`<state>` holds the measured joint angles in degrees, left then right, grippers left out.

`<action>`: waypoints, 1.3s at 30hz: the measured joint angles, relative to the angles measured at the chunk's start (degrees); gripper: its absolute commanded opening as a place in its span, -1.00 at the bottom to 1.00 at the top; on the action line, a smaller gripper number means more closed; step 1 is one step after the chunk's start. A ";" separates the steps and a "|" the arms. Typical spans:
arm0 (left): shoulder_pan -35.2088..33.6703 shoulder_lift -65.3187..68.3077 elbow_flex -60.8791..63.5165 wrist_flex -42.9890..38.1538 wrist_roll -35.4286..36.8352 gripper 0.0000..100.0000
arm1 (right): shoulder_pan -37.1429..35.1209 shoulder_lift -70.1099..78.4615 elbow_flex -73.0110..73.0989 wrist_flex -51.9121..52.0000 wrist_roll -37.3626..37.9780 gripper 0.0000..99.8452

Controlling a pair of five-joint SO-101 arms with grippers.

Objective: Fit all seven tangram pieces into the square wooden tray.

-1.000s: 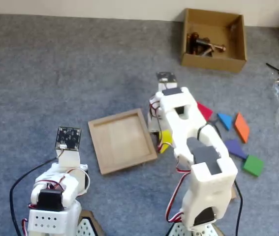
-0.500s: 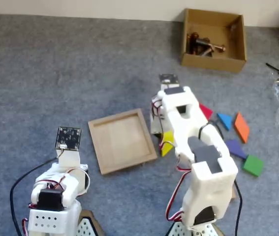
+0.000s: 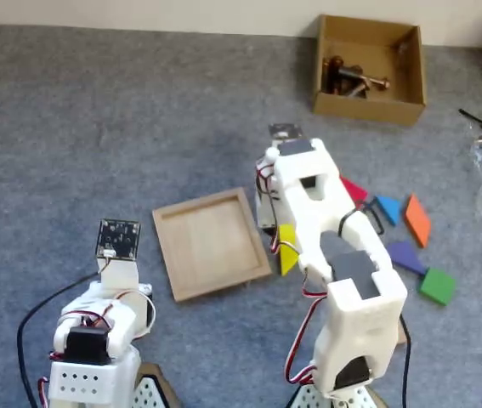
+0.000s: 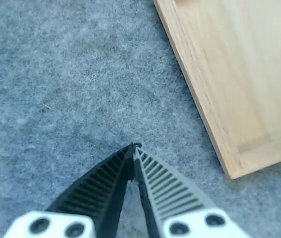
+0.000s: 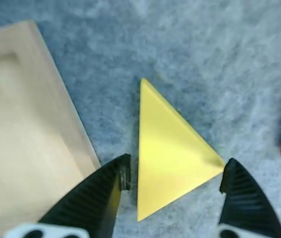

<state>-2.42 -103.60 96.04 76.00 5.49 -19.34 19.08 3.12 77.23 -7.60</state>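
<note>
High: I see yellow triangle point(image 3: 287, 248) on carpet point(image 3: 96, 127), just beside wooden tray point(image 3: 209, 245), under R arm point(image 3: 326, 212).
L wrist: left gripper point(image 4: 133, 148) fingers pressed together, near wooden tray corner.
R wrist: right gripper point(image 5: 176, 171) spread, either side of yellow triangle.

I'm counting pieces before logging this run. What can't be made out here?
High view: the right arm covers part of the yellow triangle and red piece; whether a seventh piece lies under it, cannot tell.
Right wrist view: the red piece is cut off by the frame edge.
High view: the cardboard box holds things too small to identify.
</note>
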 measured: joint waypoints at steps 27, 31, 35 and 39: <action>0.00 0.00 0.00 0.00 0.00 -0.99 | 0.09 0.00 3.69 -3.69 0.00 -0.45; 0.00 0.00 0.00 0.00 0.00 -0.99 | 0.09 0.00 3.69 -4.13 0.00 -0.45; 0.00 0.00 0.00 0.00 0.00 -0.99 | 0.09 0.00 3.69 -4.13 0.00 -0.45; 0.00 0.00 0.00 0.00 0.00 -0.99 | 0.09 0.00 5.19 -4.31 0.00 -0.45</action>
<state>-2.42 -103.60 96.04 76.00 5.49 -19.25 19.08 8.31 72.92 -7.60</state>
